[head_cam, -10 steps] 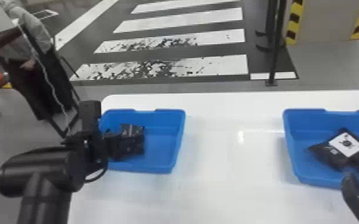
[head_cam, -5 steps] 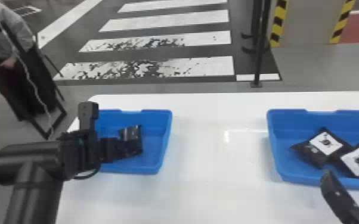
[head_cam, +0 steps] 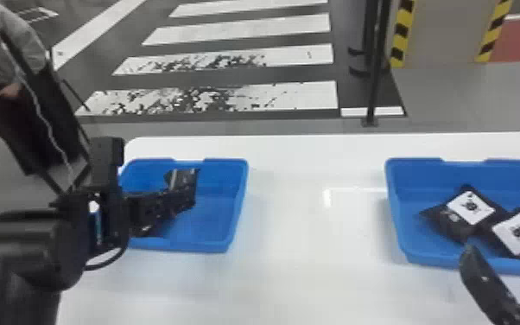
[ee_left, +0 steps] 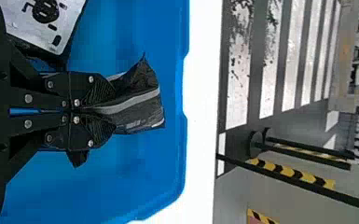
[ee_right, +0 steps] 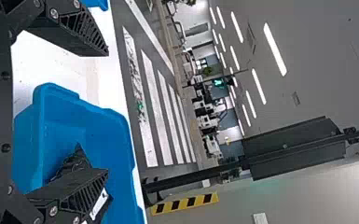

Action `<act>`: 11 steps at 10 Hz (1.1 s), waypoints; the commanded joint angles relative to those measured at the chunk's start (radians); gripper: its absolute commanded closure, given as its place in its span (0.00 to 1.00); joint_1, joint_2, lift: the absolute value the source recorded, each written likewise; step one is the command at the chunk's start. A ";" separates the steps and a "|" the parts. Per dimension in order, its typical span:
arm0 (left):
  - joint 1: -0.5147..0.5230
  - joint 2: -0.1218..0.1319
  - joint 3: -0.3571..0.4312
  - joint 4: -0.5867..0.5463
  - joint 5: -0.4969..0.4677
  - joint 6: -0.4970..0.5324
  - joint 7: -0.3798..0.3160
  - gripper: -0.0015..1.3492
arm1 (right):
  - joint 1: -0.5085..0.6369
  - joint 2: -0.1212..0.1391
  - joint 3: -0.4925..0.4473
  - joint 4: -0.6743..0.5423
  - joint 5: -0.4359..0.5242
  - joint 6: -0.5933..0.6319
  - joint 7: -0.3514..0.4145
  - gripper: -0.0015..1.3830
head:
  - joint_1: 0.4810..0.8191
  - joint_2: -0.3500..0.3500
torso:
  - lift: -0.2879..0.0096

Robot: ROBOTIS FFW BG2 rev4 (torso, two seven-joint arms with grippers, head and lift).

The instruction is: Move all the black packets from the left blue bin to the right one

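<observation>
A soft black packet point(ee_left: 137, 105) is pinched between the fingers of the left hand point(ee_left: 113, 109), which are drawn nearly together across its body, with its free end sticking out past the tips. Both are over or in the left blue bin point(head_cam: 238, 199); whether the packet is clear of the bin floor, I cannot tell. Beside the hand lies a second black packet point(ee_left: 42, 28) with a white label, so at least one more trip seems due.

The step in hand looks like lifting out. It is best done straight up, with steady pressure, so the hanging part neither drags over the second packet nor catches the rim. Only once the packet is above the wall should it go right over the white surface point(head_cam: 302, 268). The pouch will likely flex, so a gentle pace should keep it from swinging or slipping.

At the right blue bin point(head_cam: 394, 203), the right hand point(ee_right: 107, 113) is spread wide and empty at the near side. In that bin lie two labelled black packets point(head_cam: 470, 209), touching; a third would be best set down low, in the roomier left part.
</observation>
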 commanded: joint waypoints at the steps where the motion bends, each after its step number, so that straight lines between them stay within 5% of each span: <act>1: 0.072 -0.009 0.015 -0.124 0.045 -0.031 0.000 0.84 | -0.007 -0.003 0.011 -0.003 -0.013 0.000 0.004 0.11 | 0.63 0.79 | 0.35; 5: 0.183 -0.020 -0.106 -0.207 0.316 -0.240 -0.041 0.84 | -0.036 -0.018 0.061 -0.023 -0.092 0.000 0.030 0.11 | 0.63 0.65 | 0.35; 11: 0.121 -0.025 -0.355 -0.207 0.412 -0.269 -0.097 0.84 | -0.122 -0.045 0.143 0.004 -0.172 0.000 0.064 0.11 | 0.63 0.38 | 0.35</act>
